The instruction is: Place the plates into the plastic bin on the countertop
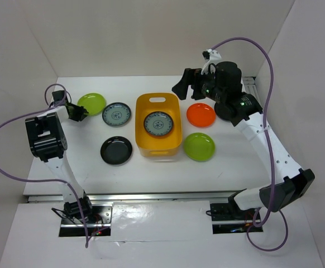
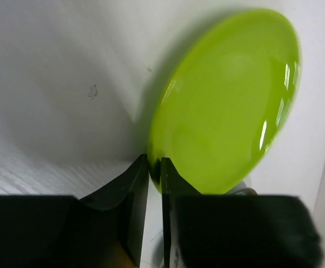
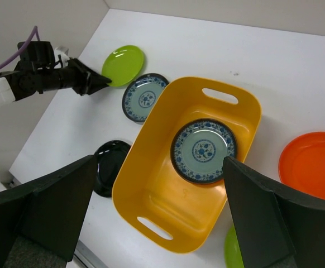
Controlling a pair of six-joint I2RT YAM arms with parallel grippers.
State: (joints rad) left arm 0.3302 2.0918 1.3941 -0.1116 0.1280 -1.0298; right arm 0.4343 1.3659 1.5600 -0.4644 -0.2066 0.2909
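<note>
One green plate [image 2: 224, 106] has its rim pinched in the left gripper [image 2: 155, 167], bin [image 1: 141, 128] to its right; right gripper [image 3: 159, 209] gapes empty.

**Illumination:** bright, even and diffuse, from overhead. The white walls and countertop [image 1: 151, 178] are rendered close to overexposure.

**Shadows:** soft and short beside the plastic bin [image 1: 158, 124]. A broad grey shadow is cast by the lime green plate [image 2: 229, 106] onto the white surface behind it.

**Glare:** white streaks are noted along that plate's right rim, and a bright strip at the countertop's near edge.

**Focus:** the left gripper [image 2: 154, 164] and right gripper [image 3: 158, 167] are rendered as dark, soft-edged masses at close range.

**Distortion:** slight wide-angle stretching is noted toward the edges of the right wrist view.
</note>
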